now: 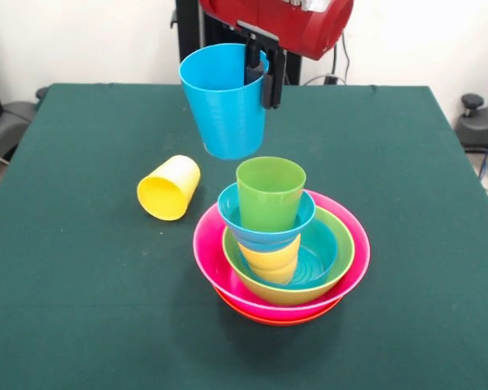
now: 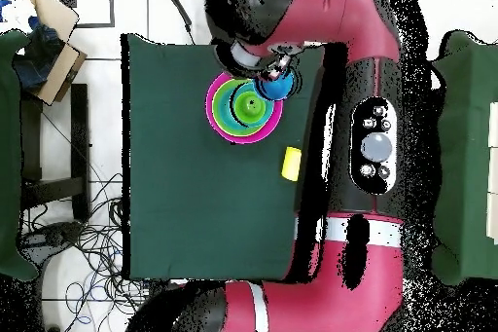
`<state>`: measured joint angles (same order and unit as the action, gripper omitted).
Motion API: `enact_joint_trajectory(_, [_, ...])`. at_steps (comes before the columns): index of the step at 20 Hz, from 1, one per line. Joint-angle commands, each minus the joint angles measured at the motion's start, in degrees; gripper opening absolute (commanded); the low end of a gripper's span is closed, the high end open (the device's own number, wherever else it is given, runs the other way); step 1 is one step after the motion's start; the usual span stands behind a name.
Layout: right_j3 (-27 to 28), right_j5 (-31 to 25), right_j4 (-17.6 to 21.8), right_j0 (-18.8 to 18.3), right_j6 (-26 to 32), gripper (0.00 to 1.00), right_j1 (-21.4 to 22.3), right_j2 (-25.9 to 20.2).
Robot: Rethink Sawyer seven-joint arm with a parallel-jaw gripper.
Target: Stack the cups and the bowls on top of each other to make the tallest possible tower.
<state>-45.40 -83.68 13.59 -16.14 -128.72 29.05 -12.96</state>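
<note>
My gripper (image 1: 262,75) is shut on the rim of the light blue cup (image 1: 224,100), one finger inside and one outside, holding it tilted in the air above and behind the tower (image 1: 278,244). The tower has an orange bowl (image 1: 276,318) at the bottom, then the pink bowl (image 1: 207,260), the lime green bowl (image 1: 342,258), a squat yellow-orange cup (image 1: 271,262), a small blue bowl (image 1: 232,213) and a green cup (image 1: 270,192) upright on top. A yellow cup (image 1: 169,188) lies on its side left of the tower. From overhead the blue cup (image 2: 276,86) hangs beside the tower (image 2: 243,106).
The green cloth table (image 1: 81,284) stretches to the left and front of the tower. Overhead, the yellow cup (image 2: 291,163) lies near the table's edge, by the red arm (image 2: 370,104). Chairs and cables stand off the table.
</note>
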Motion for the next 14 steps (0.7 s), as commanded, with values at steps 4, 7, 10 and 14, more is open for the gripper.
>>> enact_joint_trajectory(4, [-0.67,2.37,0.82,2.83,-8.03,0.00,-3.13,0.98])
enact_joint_trajectory(7, [-0.87,2.60,0.81,3.30,-8.38,0.00,-3.15,1.48])
enact_joint_trajectory(10, [-1.21,3.14,0.38,3.85,-8.93,0.00,-3.09,2.16])
enact_joint_trajectory(14, [-2.25,4.53,-0.19,4.29,-9.45,0.00,-2.96,2.79])
